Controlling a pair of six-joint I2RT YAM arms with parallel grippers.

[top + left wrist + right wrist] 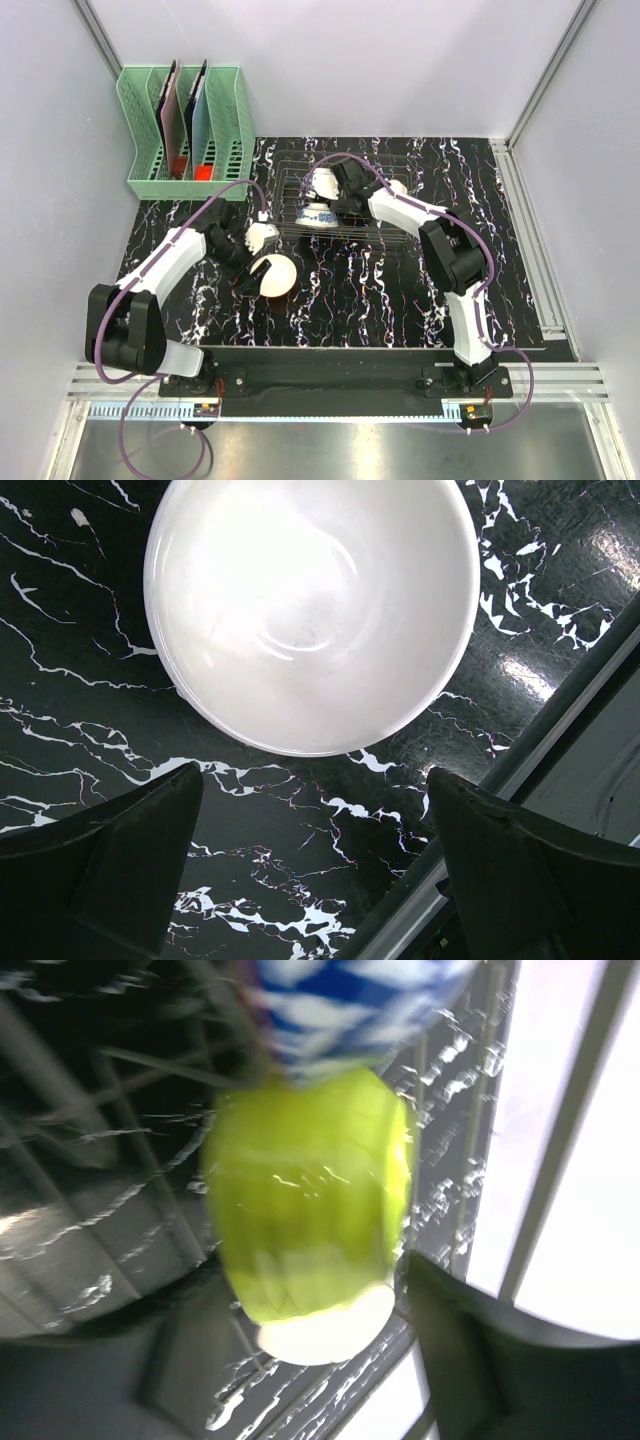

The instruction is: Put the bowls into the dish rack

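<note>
Right gripper [335, 200], in the dish rack [392, 170], flanks a lime green bowl [300, 1210] crowded by a blue-patterned bowl [340, 1000]; I cannot tell whether it grasps. Left gripper [315, 870] gapes, released, over a white bowl [310, 610] in front of the rack's left end.

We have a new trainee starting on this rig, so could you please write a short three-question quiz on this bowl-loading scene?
1. True or false: the white bowl lies upside down on the marbled mat.
2. Where does the blue-patterned bowl sit? A in the wire dish rack; B on the mat; C inside the white bowl.
3. Fill in: the bowl filling the right wrist view is ____ in colour.
Key: 1 false; 2 A; 3 lime green.
</note>
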